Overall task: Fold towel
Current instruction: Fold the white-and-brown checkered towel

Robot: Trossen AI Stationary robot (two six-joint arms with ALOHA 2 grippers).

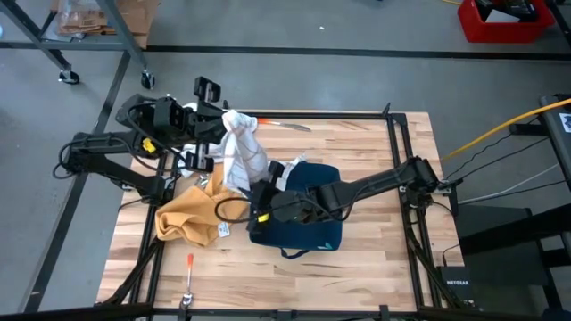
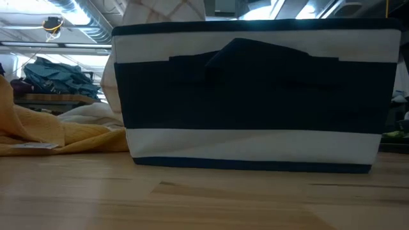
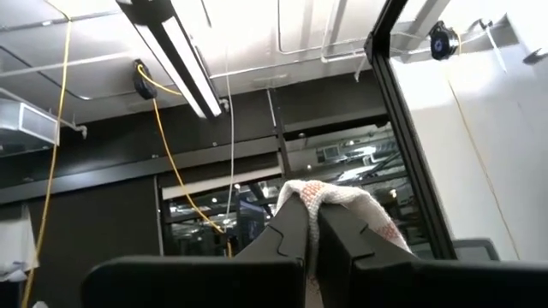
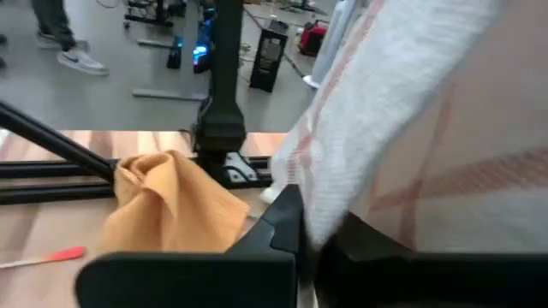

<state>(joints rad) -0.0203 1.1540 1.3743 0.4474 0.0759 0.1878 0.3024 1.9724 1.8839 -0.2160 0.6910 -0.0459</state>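
Observation:
A white towel (image 1: 243, 150) with thin orange stripes hangs in the air over the table's far left part, above a navy bin (image 1: 308, 218). My left gripper (image 1: 228, 119), tipped upward, is shut on its upper end. My right gripper (image 1: 265, 190) reaches in from the table's right, just beside the bin's left rim, and is shut on the towel lower down. In the low view the navy-and-white bin (image 2: 252, 96) fills the picture and only a scrap of the towel (image 2: 167, 9) shows above it. My left gripper pinches a bunched upper end of the towel (image 3: 332, 198) between its two fingers, which slant upward. The cloth spills over the fingertips and hangs down from them, lifted clear there. My right gripper pinches a lower edge of the towel (image 4: 318, 212) between its two fingers, coming nearly level from the table's right. From the fingers the cloth (image 4: 402, 111) rises steeply toward the other gripper. One layer or several, I cannot tell.
A crumpled yellow towel (image 1: 190, 219) lies on the table left of the bin. An orange-handled tool (image 1: 189, 264) lies near the front left, another (image 1: 272, 123) at the far edge. A black frame (image 1: 397, 147) borders the table. Bare wood (image 1: 375, 259) lies right of the bin.

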